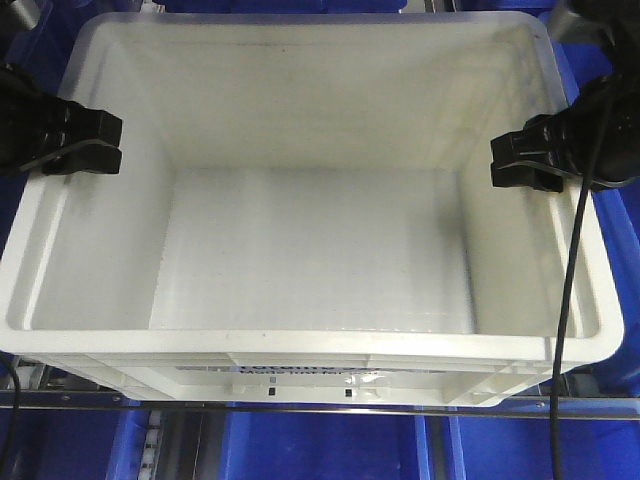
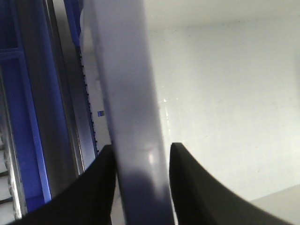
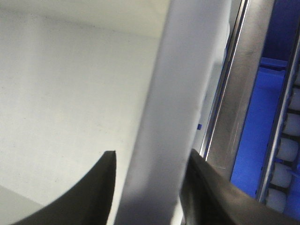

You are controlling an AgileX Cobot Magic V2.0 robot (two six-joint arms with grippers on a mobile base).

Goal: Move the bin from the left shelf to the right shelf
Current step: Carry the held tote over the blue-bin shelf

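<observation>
The large white bin [image 1: 320, 250] fills the front view, empty, with black print on its near side [image 1: 300, 370]. My left gripper [image 1: 95, 140] straddles its left rim, one finger inside and one outside. In the left wrist view the black fingers [image 2: 101, 187] press on the rim [image 2: 126, 70], and the gripper [image 2: 140, 150] is shut on it. My right gripper [image 1: 520, 160] straddles the right rim in the same way. In the right wrist view that gripper [image 3: 152, 154] clamps the rim [image 3: 187, 70].
Blue bins lie below the bin's near side [image 1: 330, 445] and to its right [image 1: 612, 250]. A metal shelf rail [image 1: 100, 400] runs under the near edge. A black cable [image 1: 570, 280] hangs from the right arm. A roller track [image 3: 286, 150] runs beside the right rim.
</observation>
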